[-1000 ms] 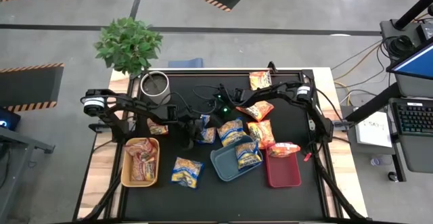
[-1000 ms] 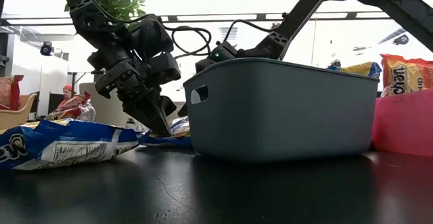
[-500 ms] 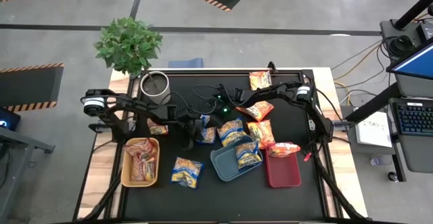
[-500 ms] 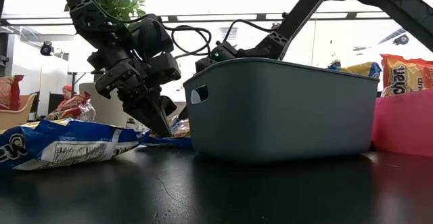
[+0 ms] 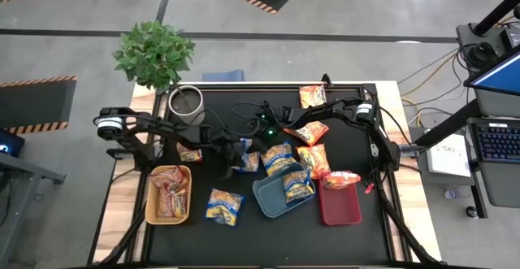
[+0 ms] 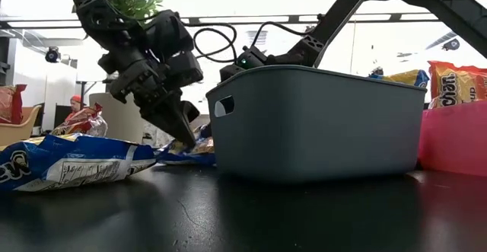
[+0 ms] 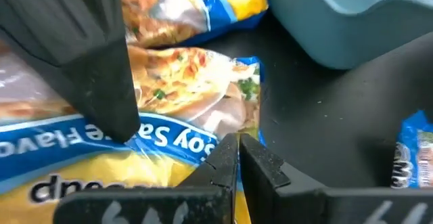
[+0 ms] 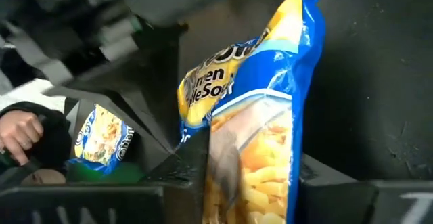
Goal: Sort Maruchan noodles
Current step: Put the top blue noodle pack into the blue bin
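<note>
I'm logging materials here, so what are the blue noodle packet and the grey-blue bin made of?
The blue-and-yellow noodle packet looks like thin glossy plastic film: it creases and shows glare over its printed face. The grey-blue bin looks like rigid moulded plastic with a matte finish, judging by its smooth walls, rounded rim and cut-out handle slot.

Taking the middle tray (image 5: 272,197) as the landmark: one noodle packet (image 5: 298,185) sits in it, another packet (image 5: 223,206) lies on the table just to its left, and further left is a tray (image 5: 168,194) with packets in it. Right beside the middle tray on its right is a third tray (image 5: 340,206) with a packet (image 5: 340,180) across its far rim. Behind the middle tray there's a cluster of packets (image 5: 279,158) and both grippers, then a pot (image 5: 187,101) at the far-left corner.
</note>
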`<action>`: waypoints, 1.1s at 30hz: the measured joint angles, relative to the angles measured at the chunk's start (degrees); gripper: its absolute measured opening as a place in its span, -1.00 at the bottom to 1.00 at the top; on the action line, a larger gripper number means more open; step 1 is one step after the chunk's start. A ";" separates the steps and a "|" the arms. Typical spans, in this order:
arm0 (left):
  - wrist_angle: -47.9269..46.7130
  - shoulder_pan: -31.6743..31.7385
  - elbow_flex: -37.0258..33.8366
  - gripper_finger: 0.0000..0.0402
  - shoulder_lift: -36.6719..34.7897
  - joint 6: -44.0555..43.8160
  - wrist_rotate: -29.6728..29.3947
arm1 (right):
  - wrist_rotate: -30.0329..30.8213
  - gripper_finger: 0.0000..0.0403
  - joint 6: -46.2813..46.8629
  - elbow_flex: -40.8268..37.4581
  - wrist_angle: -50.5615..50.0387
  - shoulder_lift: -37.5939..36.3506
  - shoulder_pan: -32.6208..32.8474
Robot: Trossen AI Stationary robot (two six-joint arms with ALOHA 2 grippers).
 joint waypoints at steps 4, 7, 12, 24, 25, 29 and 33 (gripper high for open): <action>-3.77 -0.04 0.00 -1.00 -3.69 0.80 -2.37 | -0.19 -0.63 0.11 -0.06 -0.40 -0.68 -0.43; -7.43 -0.07 0.00 -1.00 -7.83 2.10 -5.52 | 0.14 -0.69 0.10 -0.11 -0.73 -2.18 -0.96; -10.42 -0.07 0.00 -1.00 -16.83 4.43 -9.37 | 3.24 -0.72 0.04 -0.11 -1.68 -6.48 -1.40; -8.66 -0.08 0.00 -1.00 -34.91 7.54 -11.64 | 27.85 -0.73 0.42 -0.09 -29.91 -28.02 5.55; -8.26 -0.07 0.00 -1.00 -35.21 7.55 -11.65 | 31.60 -0.73 1.25 -0.09 -32.16 -30.04 7.21; -6.08 -0.07 0.00 -1.00 -35.31 7.79 -11.65 | 42.16 -0.73 8.23 -0.09 -36.65 -35.63 12.28; -4.24 -0.09 0.00 -1.00 -34.51 7.71 -13.23 | 46.23 -0.73 19.30 -0.09 -42.44 -39.24 16.51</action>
